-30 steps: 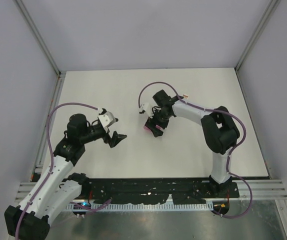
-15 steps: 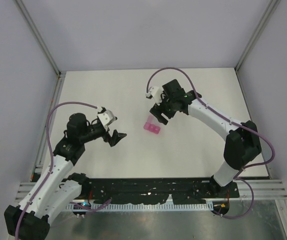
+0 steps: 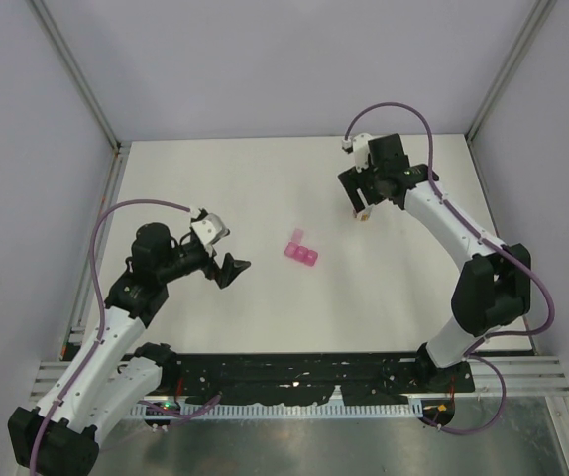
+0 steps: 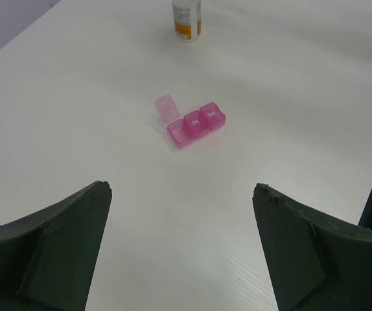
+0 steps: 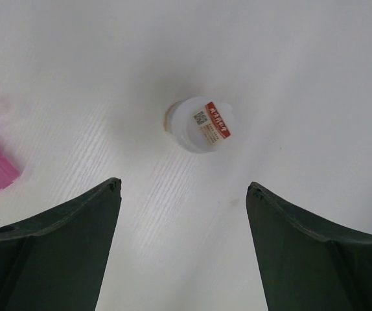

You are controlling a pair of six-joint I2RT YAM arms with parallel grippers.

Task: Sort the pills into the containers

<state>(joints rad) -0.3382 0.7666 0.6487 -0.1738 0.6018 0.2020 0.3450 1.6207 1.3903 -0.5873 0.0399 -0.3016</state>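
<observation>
Table (image 3: 215,178): white and matte, closed in by pale grey walls (image 3: 294,59), with both arms reaching out over it.
Box (image 3: 300,251): bright pink, lying flat near the middle of the table, well apart from both claws.
Box layout: three joined square cells in a short row. In the left wrist view, two have their lids shut and carry white lettering too small to read with any certainty.
Open cell: it's the end one, with its lid (image 4: 166,107) flipped back and lying flat on the table beside the row.
Box contents: cannot tell. The open cell shows only pink from this angle, and the shut lids hide what is under them.
Bottle (image 5: 202,124): small and white with an orange-red label, standing upright toward the far right of the table, well apart from the box.
Bottle contents: hidden behind its white wall.
Left claw (image 4: 181,191): fingers spread wide and gripping nothing, it hangs high over the table and faces the box from the near left.
Right claw (image 5: 183,186): also spread wide, it is held above the bottle and looks down on it. In the wrist view the bottle sits just beyond the fingertips, with no contact.
</observation>
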